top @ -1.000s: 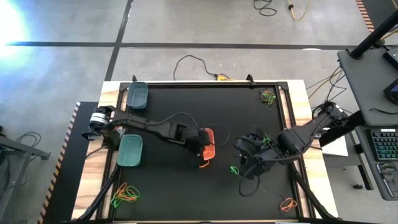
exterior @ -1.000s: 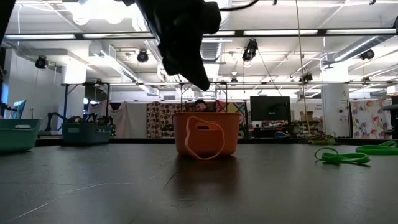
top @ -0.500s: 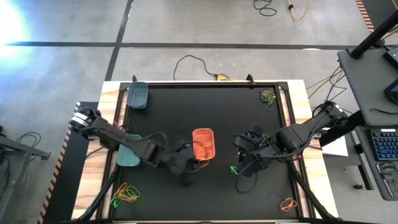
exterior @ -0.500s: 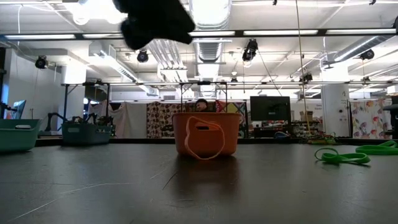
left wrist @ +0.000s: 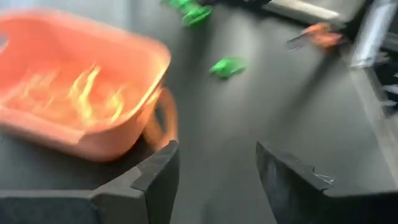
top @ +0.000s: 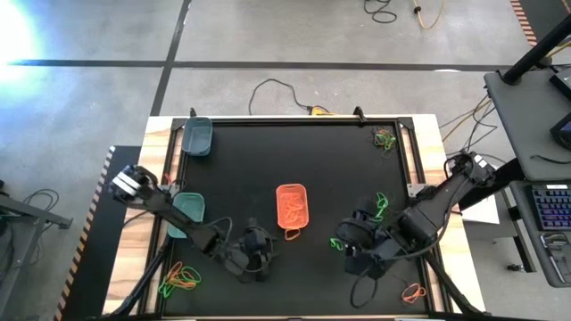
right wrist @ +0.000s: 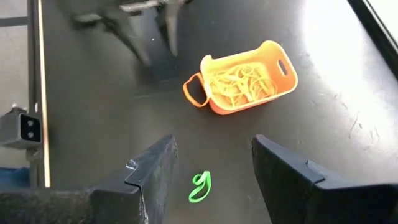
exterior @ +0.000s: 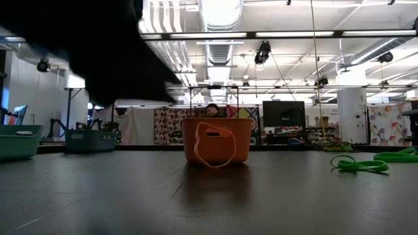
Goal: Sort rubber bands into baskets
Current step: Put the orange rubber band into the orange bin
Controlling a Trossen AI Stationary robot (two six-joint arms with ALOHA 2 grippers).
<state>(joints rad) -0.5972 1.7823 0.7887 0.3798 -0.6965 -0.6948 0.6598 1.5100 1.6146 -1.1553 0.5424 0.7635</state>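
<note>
The orange basket (top: pixel 293 206) stands mid-table with orange rubber bands (right wrist: pixel 239 78) in it. One orange band (exterior: pixel 219 147) hangs down its near end wall to the table. My left gripper (left wrist: pixel 214 152) is open with nothing in it, low over the table to the near left of that basket (left wrist: pixel 74 93). My right gripper (right wrist: pixel 211 146) is open too, hovering to the near right of the basket. A green band (right wrist: pixel 200 186) lies on the table below it. Another green band (top: pixel 381 205) lies farther right.
A light teal basket (top: pixel 187 214) and a dark teal basket (top: pixel 198 136) stand along the left edge. Heaps of mixed bands lie at the near left (top: pixel 181 278) and the far right (top: pixel 385 138) corners, and only orange banding at the near right (top: pixel 412 292).
My left gripper has swung from over the orange basket down and toward the table's near left, turning as it went. My right gripper has drifted a little toward the near edge. The orange band on the basket's near wall has stayed where it was.
</note>
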